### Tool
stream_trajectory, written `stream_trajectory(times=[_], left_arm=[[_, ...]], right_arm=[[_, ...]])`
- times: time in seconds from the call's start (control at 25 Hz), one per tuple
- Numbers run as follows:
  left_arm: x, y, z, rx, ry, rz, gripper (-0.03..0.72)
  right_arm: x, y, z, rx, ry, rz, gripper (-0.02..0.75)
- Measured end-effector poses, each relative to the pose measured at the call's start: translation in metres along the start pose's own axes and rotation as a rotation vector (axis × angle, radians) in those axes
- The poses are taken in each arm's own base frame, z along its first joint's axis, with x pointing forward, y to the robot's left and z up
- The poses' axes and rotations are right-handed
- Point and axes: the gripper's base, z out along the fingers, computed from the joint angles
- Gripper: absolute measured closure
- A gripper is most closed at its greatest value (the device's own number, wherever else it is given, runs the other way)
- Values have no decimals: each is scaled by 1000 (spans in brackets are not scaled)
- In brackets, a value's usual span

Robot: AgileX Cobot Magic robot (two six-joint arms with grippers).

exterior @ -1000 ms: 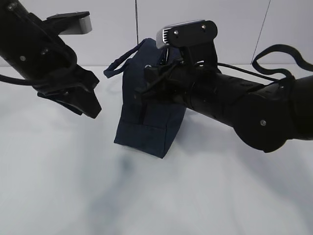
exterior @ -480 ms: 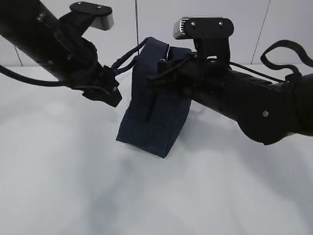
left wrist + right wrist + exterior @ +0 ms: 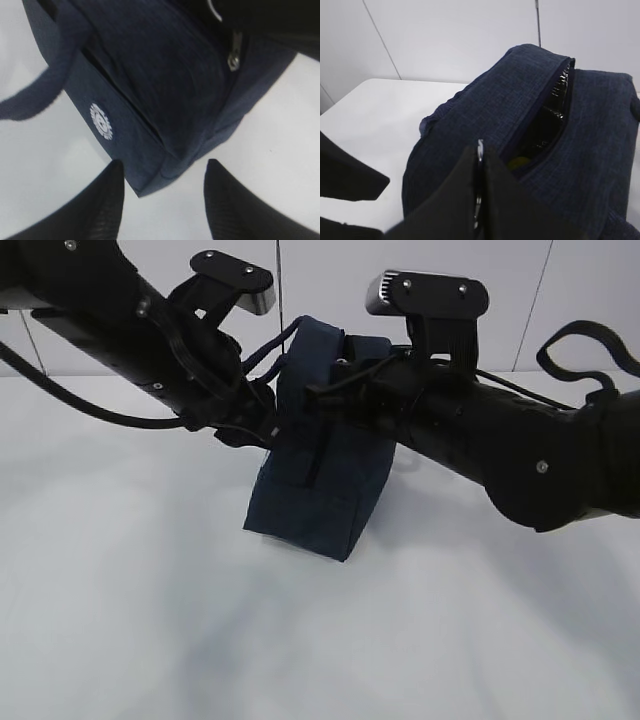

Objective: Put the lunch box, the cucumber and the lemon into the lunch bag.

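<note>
A dark navy lunch bag (image 3: 320, 475) stands upright on a white table (image 3: 140, 620), near the middle, its long axis running top to bottom and its zippered top facing up and tipped a little toward the right arm. In the exterior view two black robot arms meet at the bag's upper half. The left gripper (image 3: 162, 192) has its two dark fingers (image 3: 95, 205) spread apart, framing a lower corner of the bag without gripping it; a small white round logo (image 3: 101, 120) and one loop handle (image 3: 47, 85) show beside it. The right gripper (image 3: 480, 200) is clenched tight, pinching a thin metal piece (image 3: 479, 150) at the end of the bag's zipper. The zipper gapes partly open, showing silvery lining (image 3: 561, 82) and a bit of yellow, the lemon (image 3: 520, 162), inside.
</note>
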Motion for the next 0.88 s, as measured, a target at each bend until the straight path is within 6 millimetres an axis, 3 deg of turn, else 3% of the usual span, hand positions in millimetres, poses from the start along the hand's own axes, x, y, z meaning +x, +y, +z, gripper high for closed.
stream_trajectory(times=[0.36, 0.72, 0.8, 0.88], left_arm=[[2, 0, 21, 10, -8, -22, 329], [-4, -9, 28, 22, -77, -38, 333], [-3, -8, 32, 21, -78, -47, 390], [-2, -8, 35, 23, -75, -54, 518]], right_arm=[[-1, -3, 0, 37, -13, 72, 738], [-1, -5, 0, 55, -15, 108, 738], [-1, -5, 0, 56, -15, 110, 738], [-1, -5, 0, 57, -17, 111, 738]])
